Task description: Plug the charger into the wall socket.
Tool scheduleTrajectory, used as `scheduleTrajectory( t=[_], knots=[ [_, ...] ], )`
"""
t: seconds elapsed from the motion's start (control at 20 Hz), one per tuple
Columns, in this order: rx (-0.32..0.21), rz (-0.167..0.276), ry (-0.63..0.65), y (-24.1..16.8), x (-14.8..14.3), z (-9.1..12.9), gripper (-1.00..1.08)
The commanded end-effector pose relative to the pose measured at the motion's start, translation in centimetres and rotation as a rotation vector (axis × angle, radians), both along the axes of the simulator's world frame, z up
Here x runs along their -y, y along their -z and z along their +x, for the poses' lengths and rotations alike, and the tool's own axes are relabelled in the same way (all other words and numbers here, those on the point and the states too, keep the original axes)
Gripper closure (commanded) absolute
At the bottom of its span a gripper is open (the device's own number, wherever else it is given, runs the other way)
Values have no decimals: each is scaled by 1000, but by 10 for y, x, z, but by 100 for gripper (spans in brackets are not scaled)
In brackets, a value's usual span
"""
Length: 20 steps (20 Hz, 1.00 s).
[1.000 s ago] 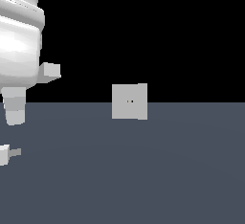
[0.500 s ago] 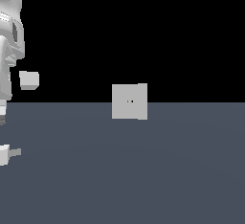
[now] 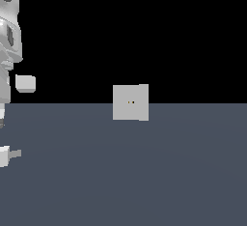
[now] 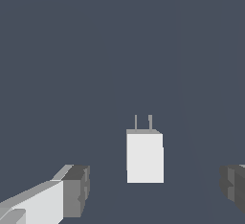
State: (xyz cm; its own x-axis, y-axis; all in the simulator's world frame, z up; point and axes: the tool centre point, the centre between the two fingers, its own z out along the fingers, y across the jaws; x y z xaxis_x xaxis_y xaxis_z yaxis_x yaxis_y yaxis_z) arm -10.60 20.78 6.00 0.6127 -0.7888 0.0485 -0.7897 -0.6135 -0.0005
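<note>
The charger [image 4: 145, 156], a small white block with two thin grey prongs, lies on the dark floor. In the wrist view it sits between and a little beyond my open gripper [image 4: 155, 189], whose dark fingertips [image 4: 76, 189] stand wide apart and touch nothing. The exterior view shows the charger [image 3: 5, 156] cut off at that view's left edge, its prong pointing to the exterior view's right. The wall socket [image 3: 130, 102], a light grey upright square with two tiny holes, stands far off toward the exterior view's right of the charger.
My white arm [image 3: 9, 41] hangs at the exterior view's left edge, mostly out of frame, with a small white box [image 3: 25, 83] on its side. A dark grey floor [image 3: 144, 181] stretches between charger and socket.
The arm has shifted toward the exterior view's left and slightly down, leaving less of it in frame. Charger and socket have not moved.
</note>
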Motion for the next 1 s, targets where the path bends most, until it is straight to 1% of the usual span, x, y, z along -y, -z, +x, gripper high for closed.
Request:
scheduleTrajectory(
  t=[0.0, 0.4, 0.7, 0.75, 0.95],
  knots=[
    [-1, 0, 1, 5, 0, 0, -92],
    [-1, 0, 3, 39, 0, -1, -92],
    [0, 0, 4, 48, 0, 0, -92],
    [0, 0, 4, 48, 0, 0, 108],
    [0, 0, 4, 48, 0, 0, 108]
  ],
)
